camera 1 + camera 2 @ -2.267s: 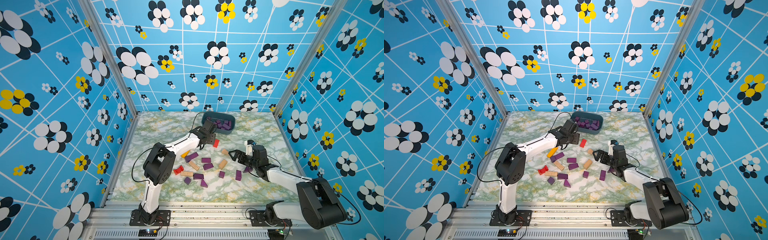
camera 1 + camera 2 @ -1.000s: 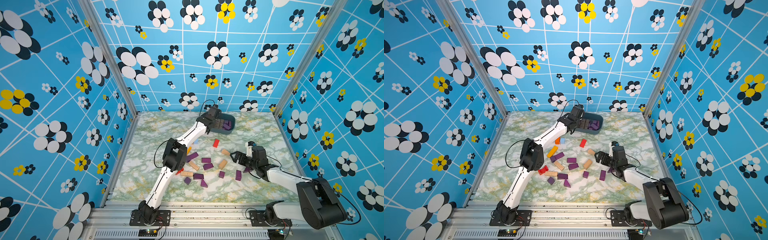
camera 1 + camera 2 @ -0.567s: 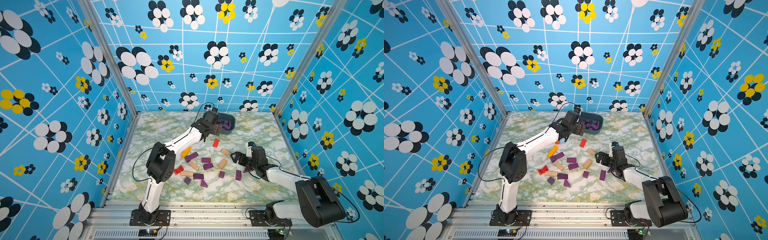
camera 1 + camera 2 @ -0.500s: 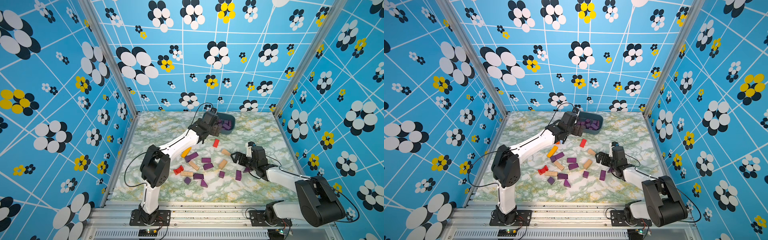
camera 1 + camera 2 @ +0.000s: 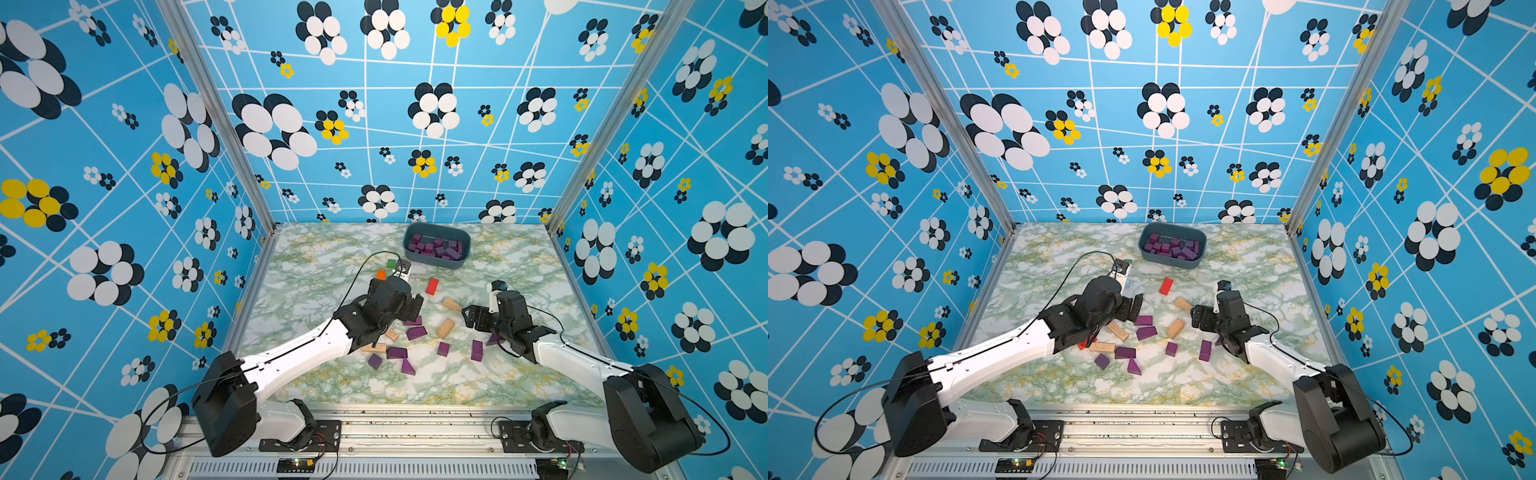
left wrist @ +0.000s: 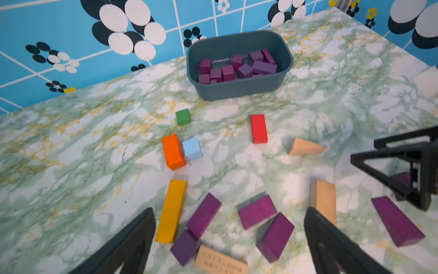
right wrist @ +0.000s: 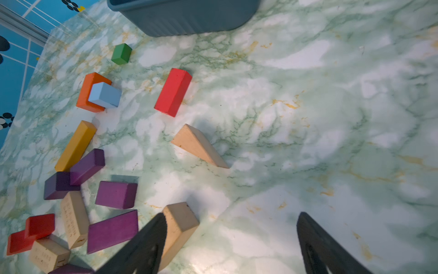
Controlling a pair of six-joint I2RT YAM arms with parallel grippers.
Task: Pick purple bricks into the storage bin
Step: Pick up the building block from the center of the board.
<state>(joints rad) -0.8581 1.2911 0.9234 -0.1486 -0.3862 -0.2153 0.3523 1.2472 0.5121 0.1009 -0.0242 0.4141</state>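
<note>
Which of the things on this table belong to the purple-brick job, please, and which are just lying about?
For the job: dark purple wooden bricks; dark blue-grey plastic storage bin.
Lying about: red wooden bar; green cube; orange block; light blue cube; yellow bar; tan plain-wood blocks.

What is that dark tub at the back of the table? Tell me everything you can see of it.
The bin is a dark blue-grey tub, plastic by its look, rectangular with rounded corners and low walls. It sits upright and open-topped on the marbled table, near the far edge. Inside lies a loose heap of purple bricks. Nothing else touches it; the nearest loose block, a green cube, lies apart.
</note>
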